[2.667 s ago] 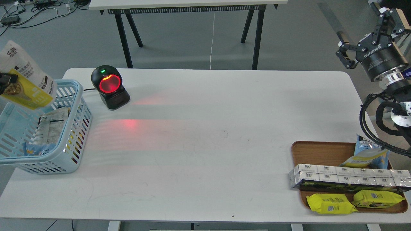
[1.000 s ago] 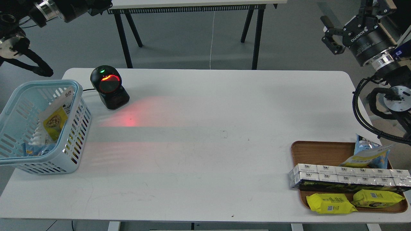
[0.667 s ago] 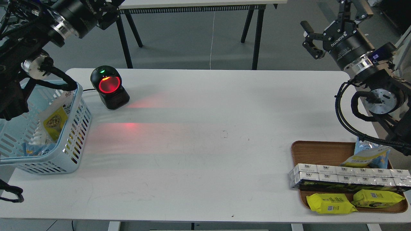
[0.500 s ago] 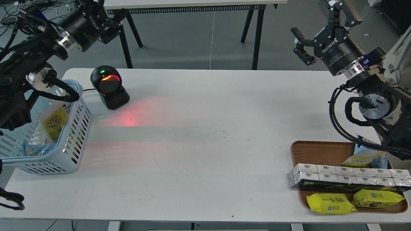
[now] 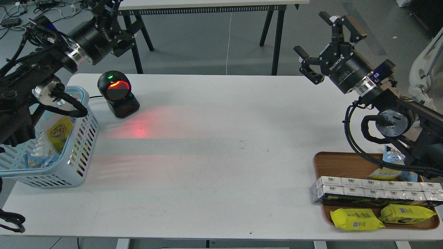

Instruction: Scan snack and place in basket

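Snack (image 5: 59,131) sits inside basket (image 5: 77,157), leaning vs the right-hand slotted wall, yellow front w/ round nut pic facing up/out, silver-white top partly hidden behind L arm cable. Other packs under/beside it in basket: white crinkled one + a light-blue one at bottom, details too small to tell. Basket at far left edge of table (image 5: 221,166), partly cut by frame edge. L arm crosses over basket's back rim.

Left gripper (image 5: 111,21) up high past table's back-left corner, above and behind scanner (image 5: 117,93); holds nothing, fingers dark + overlapping w/ table legs behind, can't tell how far apart. Right gripper (image 5: 320,41) raised over back-right of table, fingers spread wide, nothing btwn them.

Scanner black, upright, red window lit, green light on top, red glow on tabletop in front of it; just right of basket, not touching.

Wooden tray (image 5: 341,162) at front-right corner: long row of silver-white boxes (image 5: 373,190) across it, two yellow flat packets (image 5: 356,219) at front edge, light-blue/yellow pouch (image 5: 392,166) at back, partly behind R arm cable. Tray well apart from basket
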Action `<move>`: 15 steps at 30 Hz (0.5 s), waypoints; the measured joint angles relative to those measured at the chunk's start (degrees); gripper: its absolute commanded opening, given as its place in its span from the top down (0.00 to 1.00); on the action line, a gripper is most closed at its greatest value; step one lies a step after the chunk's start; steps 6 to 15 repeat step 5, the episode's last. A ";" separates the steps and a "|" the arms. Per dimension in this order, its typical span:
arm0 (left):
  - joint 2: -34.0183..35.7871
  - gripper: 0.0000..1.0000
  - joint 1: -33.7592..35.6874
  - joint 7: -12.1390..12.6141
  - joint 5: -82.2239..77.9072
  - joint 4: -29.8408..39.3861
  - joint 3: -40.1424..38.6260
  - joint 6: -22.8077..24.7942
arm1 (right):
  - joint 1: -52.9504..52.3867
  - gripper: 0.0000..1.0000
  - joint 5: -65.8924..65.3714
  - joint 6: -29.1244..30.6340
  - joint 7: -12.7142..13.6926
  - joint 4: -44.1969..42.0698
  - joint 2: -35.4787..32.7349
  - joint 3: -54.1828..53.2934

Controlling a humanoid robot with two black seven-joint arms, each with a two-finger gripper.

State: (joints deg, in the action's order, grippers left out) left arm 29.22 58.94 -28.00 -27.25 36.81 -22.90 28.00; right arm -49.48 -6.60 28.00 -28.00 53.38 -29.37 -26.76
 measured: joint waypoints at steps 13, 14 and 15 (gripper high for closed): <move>-0.17 0.01 0.00 0.00 -0.08 0.00 0.05 0.00 | 0.36 0.00 -0.07 0.00 0.00 -0.10 -0.22 0.03; -0.17 0.01 0.00 0.00 -0.08 0.00 0.05 0.00 | 0.36 0.00 -0.07 0.00 0.00 -0.10 -0.22 0.03; -0.17 0.01 0.00 0.00 -0.08 0.00 0.05 0.00 | 0.36 0.00 -0.07 0.00 0.00 -0.10 -0.22 0.03</move>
